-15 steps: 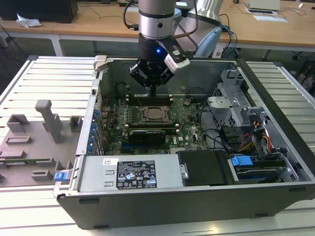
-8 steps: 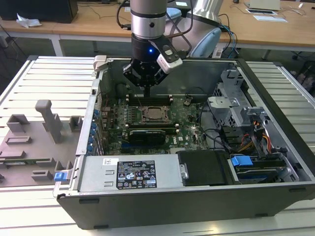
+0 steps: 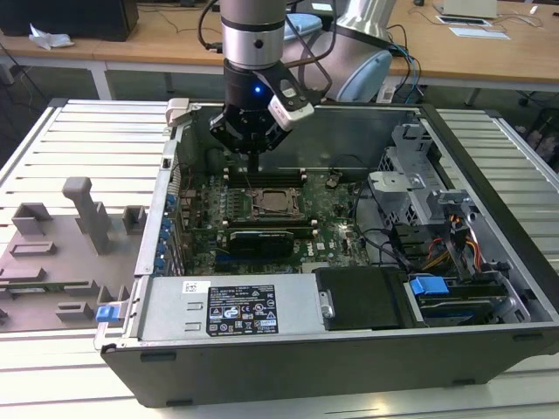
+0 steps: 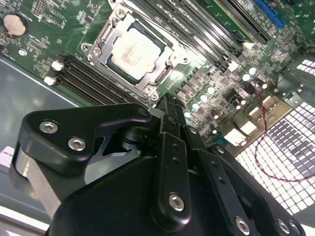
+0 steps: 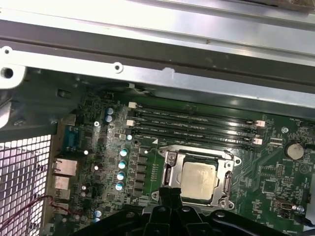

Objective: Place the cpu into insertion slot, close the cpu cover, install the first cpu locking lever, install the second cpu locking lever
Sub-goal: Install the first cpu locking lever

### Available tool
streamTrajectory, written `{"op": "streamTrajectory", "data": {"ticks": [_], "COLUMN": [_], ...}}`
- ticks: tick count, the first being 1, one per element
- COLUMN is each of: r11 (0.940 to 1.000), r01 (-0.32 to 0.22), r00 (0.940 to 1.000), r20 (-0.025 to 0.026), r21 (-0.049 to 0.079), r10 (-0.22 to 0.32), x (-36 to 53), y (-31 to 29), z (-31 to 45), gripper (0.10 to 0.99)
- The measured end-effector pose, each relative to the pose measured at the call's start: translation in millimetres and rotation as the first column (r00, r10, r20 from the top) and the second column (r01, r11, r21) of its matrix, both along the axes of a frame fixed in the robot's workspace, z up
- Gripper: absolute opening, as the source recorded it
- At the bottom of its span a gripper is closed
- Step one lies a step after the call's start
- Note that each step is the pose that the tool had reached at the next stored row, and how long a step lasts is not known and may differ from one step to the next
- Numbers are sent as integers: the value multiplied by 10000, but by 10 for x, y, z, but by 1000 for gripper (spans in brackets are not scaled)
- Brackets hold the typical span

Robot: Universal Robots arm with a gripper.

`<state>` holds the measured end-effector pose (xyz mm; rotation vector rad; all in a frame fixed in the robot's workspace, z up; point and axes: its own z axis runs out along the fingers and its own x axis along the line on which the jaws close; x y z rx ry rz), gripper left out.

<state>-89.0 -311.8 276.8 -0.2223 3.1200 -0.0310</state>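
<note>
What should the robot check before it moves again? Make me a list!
1. Cpu lying flat in its square socket: ok.
2. Cpu cover down flat around the chip: ok.
3. Locking levers hooked in place: cannot tell.
4. Gripper carrying nothing: ok; it is shut and holds nothing, with its tip just beside a corner of the cover.
5. Gripper tip free of the black memory slots: cannot tell; in the exterior view it hangs right over them.
6. Thin red wire out of the way: ok; it lies off to the side, apart from the gripper.
</note>
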Motion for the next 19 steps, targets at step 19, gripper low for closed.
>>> {"op": "streamTrajectory", "data": {"ticks": [19], "r11": [10000], "r01": [0], "r00": [10000], "r20": [-1], "r21": [0], "r10": [0], "x": [-291], "y": [19], "z": [-7], "gripper": [106]}}
